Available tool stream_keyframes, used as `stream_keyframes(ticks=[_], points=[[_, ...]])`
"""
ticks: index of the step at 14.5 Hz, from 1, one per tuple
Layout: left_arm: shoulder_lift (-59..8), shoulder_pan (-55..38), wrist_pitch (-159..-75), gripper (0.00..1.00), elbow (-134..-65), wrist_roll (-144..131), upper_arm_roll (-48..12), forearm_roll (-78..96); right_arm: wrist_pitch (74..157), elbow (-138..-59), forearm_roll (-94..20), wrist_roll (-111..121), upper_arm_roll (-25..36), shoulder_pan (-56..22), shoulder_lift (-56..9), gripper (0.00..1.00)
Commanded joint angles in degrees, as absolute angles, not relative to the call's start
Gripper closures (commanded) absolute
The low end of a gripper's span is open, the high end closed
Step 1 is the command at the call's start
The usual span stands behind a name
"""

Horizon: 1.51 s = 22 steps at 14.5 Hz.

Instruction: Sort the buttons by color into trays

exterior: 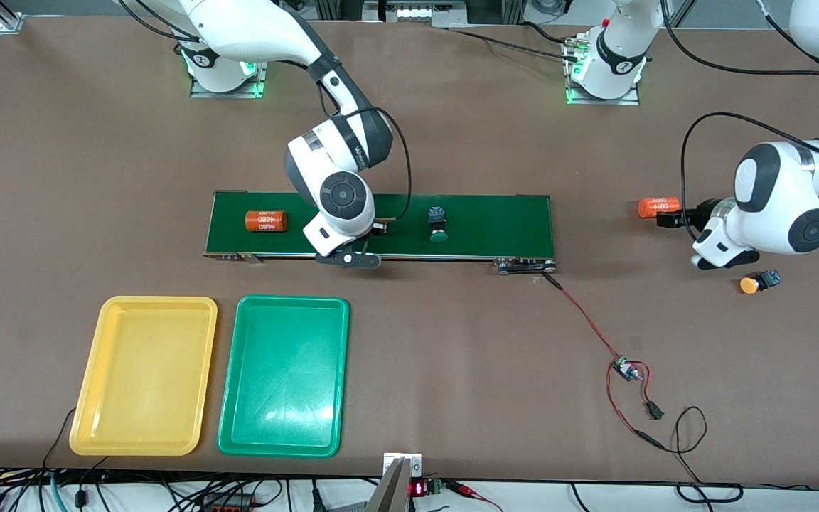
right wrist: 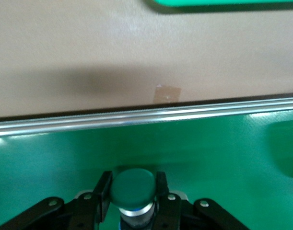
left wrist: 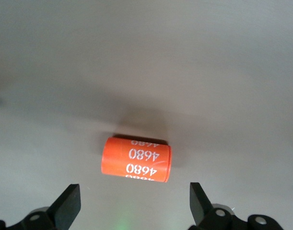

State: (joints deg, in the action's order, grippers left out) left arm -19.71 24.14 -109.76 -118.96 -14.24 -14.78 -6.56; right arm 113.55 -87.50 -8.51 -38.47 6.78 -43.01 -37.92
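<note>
Right hand (right wrist: 133,201): over the belt (exterior: 495,224), closed on a green button (right wrist: 133,187). In the front view this hand and its button are hidden under the arm's wrist; in the right wrist view only the round green cap and a silver collar show between the two black fingers (right wrist: 161,189), the body below cut off.

Second green button (exterior: 439,223): on the belt, beside the right hand toward the left arm's end; dark body, round green cap turned toward the front camera.

Left hand (left wrist: 134,206): over the bare table (exterior: 452,341), well apart from the belt, fingers spread wide and holding nothing. In the front view its black fingers show beside the wrist.

Cylinder (left wrist: 136,159): orange, lying on its side just ahead of the left hand's fingertips, between their lines but not touched. White print reads "4680", repeated; the upper and lower rows are cut off by the curve.

Belt cylinder (exterior: 265,220): orange, same "4680" print, on the belt beside the right hand toward the right arm's end.

Orange button (exterior: 759,281): on the table near the left hand, nearer the front camera; yellow-orange cap, black-and-blue body, lying on its side.

Yellow tray (exterior: 89,419) and green tray (exterior: 232,427): side by side, nearer the front camera than the right hand. A sliver of the green tray shows at the edge of the right wrist view.
</note>
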Motion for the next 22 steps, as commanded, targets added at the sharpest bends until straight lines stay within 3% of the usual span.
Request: stream_keyframes(ticks=[1,5,9,16,22], points=[[-18.9,22.5,-113.0,0.00,-120.8,-32.4,-13.1,-5.0,113.5,-86.0,-9.6,-41.7,6.7,-42.6,-36.1,1.00],[-22.0,22.6,-115.6,0.00,-120.8,-54.7,-13.0,-5.0,113.3,-81.9,-9.1,-42.7,11.3,-41.7,-36.3,1.00],[-24.8,24.9,-123.0,0.05,-124.0,-64.1,-12.9,-5.0,115.3,-74.2,-9.1,-41.2,12.0,-35.9,-40.2,1.00],[-20.9,25.0,-112.6,0.04,-124.7,-70.8,-13.7,-5.1,118.6,-68.6,-9.0,-25.2,12.0,-28.6,-45.2,1.00],[-22.1,24.9,-118.3,0.11,-130.0,-72.4,-13.8,-5.1,123.0,-65.0,-8.9,-17.4,11.9,-23.6,-51.8,1.00]])
